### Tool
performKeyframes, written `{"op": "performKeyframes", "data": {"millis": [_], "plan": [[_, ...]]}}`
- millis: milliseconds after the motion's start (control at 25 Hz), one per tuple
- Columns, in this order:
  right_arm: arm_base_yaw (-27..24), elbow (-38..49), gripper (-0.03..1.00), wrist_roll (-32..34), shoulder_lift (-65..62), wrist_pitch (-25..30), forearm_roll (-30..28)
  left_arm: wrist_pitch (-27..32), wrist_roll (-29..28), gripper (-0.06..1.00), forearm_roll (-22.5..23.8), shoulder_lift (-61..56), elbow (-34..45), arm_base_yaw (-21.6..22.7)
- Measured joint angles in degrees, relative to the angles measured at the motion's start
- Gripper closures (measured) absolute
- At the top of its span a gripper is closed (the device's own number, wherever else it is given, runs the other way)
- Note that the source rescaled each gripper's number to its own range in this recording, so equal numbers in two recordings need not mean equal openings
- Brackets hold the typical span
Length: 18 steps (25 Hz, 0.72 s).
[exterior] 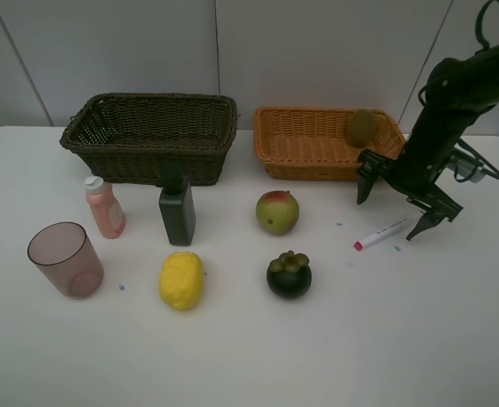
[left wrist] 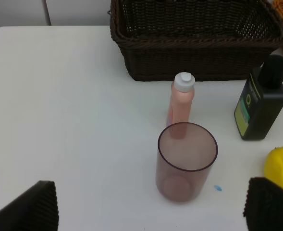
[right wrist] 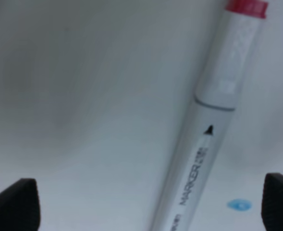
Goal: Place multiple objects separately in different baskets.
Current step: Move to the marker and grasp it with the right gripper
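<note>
Right claw (exterior: 386, 219) released, spread wide over the marker (right wrist: 199, 149), which lies flat on bare tabletop (exterior: 401, 339); its lettering reads only in the wrist view. Left claw (left wrist: 150, 211), seen only from its wrist, released; cup (left wrist: 187, 161) just ahead, open room either side.

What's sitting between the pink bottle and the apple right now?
The black bottle stands between the pink bottle and the apple, as the exterior high view shows.
</note>
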Motion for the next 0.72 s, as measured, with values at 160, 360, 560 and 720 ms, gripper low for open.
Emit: {"op": "performKeyframes", "data": {"millis": [160, 360, 560, 720], "plan": [[-0.99, 0.00, -0.03, 0.31, 0.00, 2.30, -3.18, 0.00, 0.00, -0.06, 0.00, 0.00, 0.00, 0.00], [-2.23, 0.00, -0.03, 0.31, 0.00, 2.47, -1.17, 0.00, 0.00, -0.06, 0.00, 0.00, 0.00, 0.00], [-2.67, 0.20, -0.03, 0.76, 0.00, 0.94, -0.42, 0.00, 0.00, -0.06, 0.00, 0.00, 0.00, 0.00], [-3.15, 0.32, -0.03, 0.93, 0.00, -0.12, -0.41, 0.00, 0.00, -0.06, 0.00, 0.00, 0.00, 0.00]]}}
